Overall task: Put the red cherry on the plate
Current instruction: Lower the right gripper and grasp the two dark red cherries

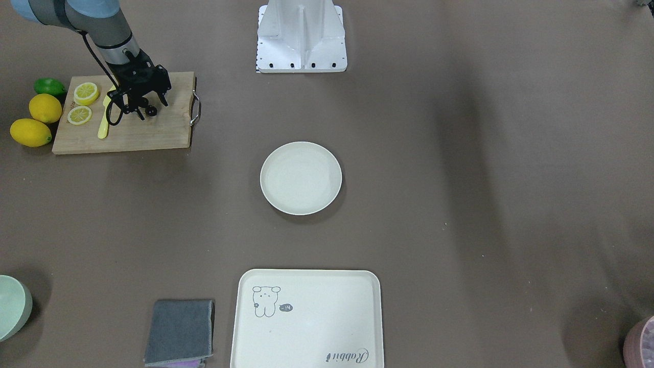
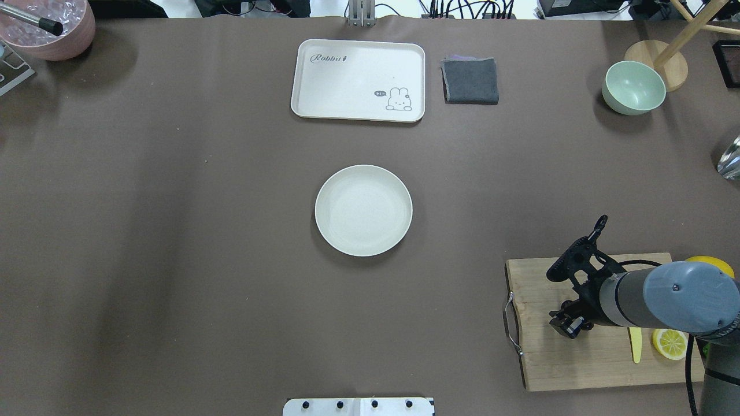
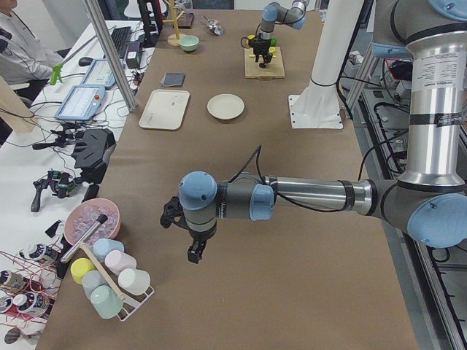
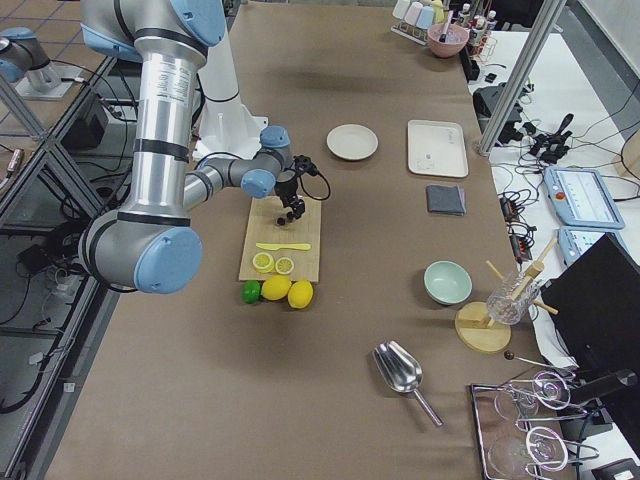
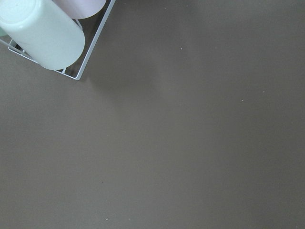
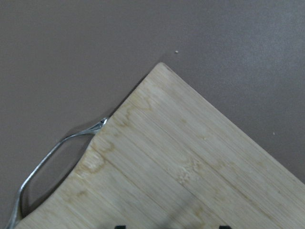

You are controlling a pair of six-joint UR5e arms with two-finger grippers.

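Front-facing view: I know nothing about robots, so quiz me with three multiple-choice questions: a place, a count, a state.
1. Where is the plate? A) in the robot's grip B) at the far edge C) between the robot's base and the rabbit tray
2. How many lemon slices lie on the cutting board? A) one B) two C) four
3. The plate is: A) empty B) full of fruit C) upside down
Answers: C, it sits centrally between them; B, two cut rounds lie side by side; A, its inside is bare.

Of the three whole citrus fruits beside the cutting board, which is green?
The lime, farthest toward the robot's base; the two lemons beside it are yellow.
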